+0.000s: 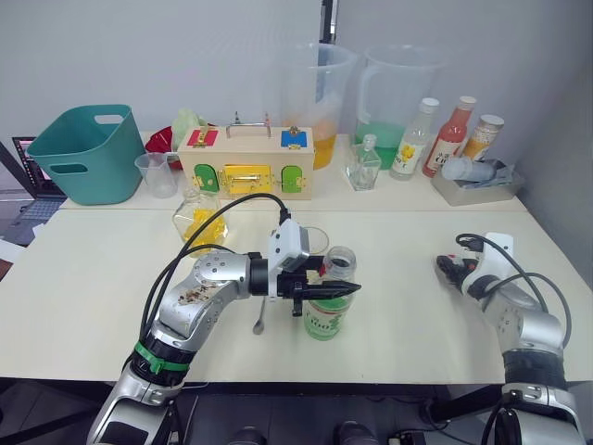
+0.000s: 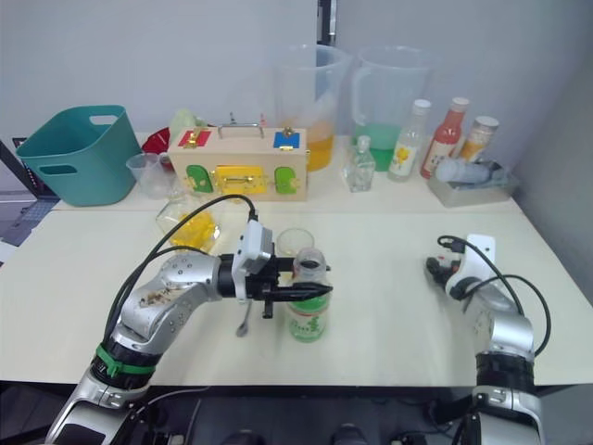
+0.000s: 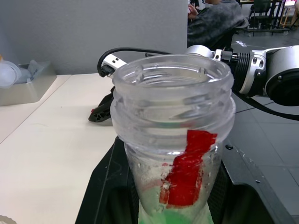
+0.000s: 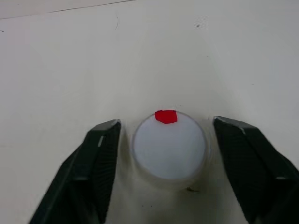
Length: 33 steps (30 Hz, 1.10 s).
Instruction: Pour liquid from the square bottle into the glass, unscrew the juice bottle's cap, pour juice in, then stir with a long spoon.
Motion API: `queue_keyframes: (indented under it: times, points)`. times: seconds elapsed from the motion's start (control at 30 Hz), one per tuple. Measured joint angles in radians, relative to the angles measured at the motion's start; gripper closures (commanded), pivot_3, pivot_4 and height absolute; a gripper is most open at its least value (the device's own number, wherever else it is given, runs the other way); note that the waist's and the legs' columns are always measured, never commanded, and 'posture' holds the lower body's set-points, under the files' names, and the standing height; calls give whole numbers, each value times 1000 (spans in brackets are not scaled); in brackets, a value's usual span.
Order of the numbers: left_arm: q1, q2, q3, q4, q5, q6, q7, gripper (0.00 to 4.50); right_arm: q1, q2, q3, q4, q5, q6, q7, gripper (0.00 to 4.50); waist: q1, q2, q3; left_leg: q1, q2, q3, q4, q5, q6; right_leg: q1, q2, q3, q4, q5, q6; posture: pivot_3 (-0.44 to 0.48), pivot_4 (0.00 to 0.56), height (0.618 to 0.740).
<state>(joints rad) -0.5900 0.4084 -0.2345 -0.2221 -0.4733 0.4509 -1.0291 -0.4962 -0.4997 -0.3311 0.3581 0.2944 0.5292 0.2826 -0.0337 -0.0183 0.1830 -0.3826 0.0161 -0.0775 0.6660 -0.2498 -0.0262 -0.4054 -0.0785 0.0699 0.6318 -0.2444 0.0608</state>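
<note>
STEP: cap off, I judge | left end effector point(image 1: 352, 289) clamped on juice bottle point(image 1: 329, 311), near counter's front edge, just before glass point(image 1: 316, 240) | right end effector point(image 4: 163, 140) spread around cap point(image 4: 169, 147) on counter, untouched | NEXT: tip bottle over glass | right wrist view alone reveals cap gap

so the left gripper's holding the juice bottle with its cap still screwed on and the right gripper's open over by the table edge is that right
Not quite: the juice bottle is already uncapped. The left wrist view shows its bare threaded mouth, and the right wrist view shows the cap lying on the table between the open fingers of the right gripper. The left gripper does hold the bottle.
</note>
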Motion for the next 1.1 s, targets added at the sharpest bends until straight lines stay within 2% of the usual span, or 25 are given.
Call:
queue_keyframes:
  times: [0.03,0.3,0.43,0.57,0.7,0.83,1.1]
  points:
    - [0,3,0,0,0,-2,-1,3207,0,0,6,-14,0,-1,1,21,-1,0,0,0,0,0,0,0,0,0,0,0,0,0,0,0,150,731]
    - [0,6,0,0,0,-7,-2,3207,-71,-9,-38,-166,53,29,-5,21,-4,0,0,0,0,0,0,0,0,0,0,0,0,0,0,0,150,731]
    - [1,12,0,-4,-5,-4,-3,3207,-134,-93,-58,-248,122,116,38,21,-3,1,0,-1,0,-1,0,0,0,0,0,0,0,0,0,0,150,731]
    - [7,21,26,-13,-38,39,13,3207,-134,-278,38,-363,170,175,283,21,-9,1,1,-1,0,-1,-1,0,0,0,0,0,-1,0,0,0,150,731]
    - [7,39,82,-42,-86,123,54,3207,-126,-407,129,-494,292,261,555,21,-16,2,2,0,1,-1,-1,0,0,-1,1,0,0,0,0,0,150,731]
    - [7,79,149,-96,-146,190,81,3207,-128,-470,165,-556,372,336,685,21,-9,2,2,-2,1,-1,-1,0,0,-1,0,0,-2,0,0,0,150,731]
    - [63,204,269,-221,-251,298,125,3207,-162,-497,200,-574,490,458,802,21,-6,1,2,-3,1,-1,-1,0,0,-3,0,-1,-2,0,0,0,150,731]
